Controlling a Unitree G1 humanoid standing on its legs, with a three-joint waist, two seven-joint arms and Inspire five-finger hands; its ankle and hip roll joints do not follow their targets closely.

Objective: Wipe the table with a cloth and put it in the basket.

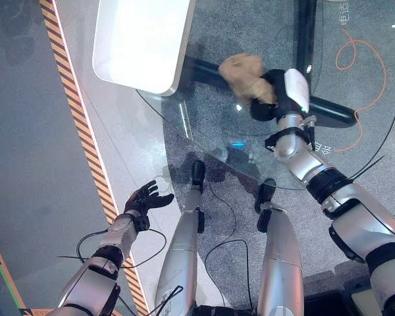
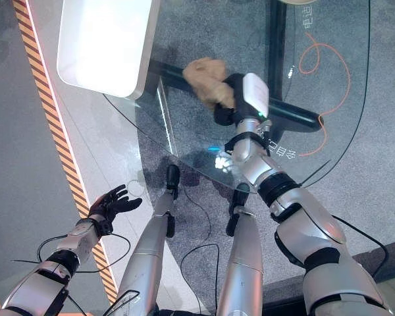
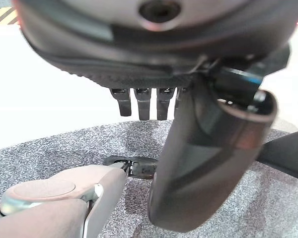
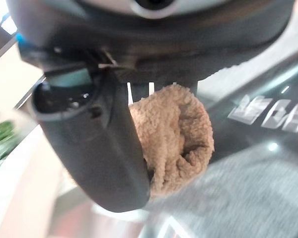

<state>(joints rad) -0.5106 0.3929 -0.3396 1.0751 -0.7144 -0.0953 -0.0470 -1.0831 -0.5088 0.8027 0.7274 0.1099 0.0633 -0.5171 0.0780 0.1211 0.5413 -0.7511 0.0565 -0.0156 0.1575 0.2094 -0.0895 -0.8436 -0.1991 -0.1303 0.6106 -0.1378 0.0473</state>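
Note:
A tan fluffy cloth is held bunched over the round glass table, near its middle. My right hand reaches over the table from the right and is shut on the cloth, thumb and fingers curled round it. The cloth sticks out past the hand toward the white slab. My left hand hangs low at the left, beside the table's near edge, with fingers spread and open, holding nothing.
A white rounded slab lies over the table's far left part. Dark table-frame bars run under the glass. A yellow-black striped line crosses the floor on the left. An orange line is printed on the glass at the far right.

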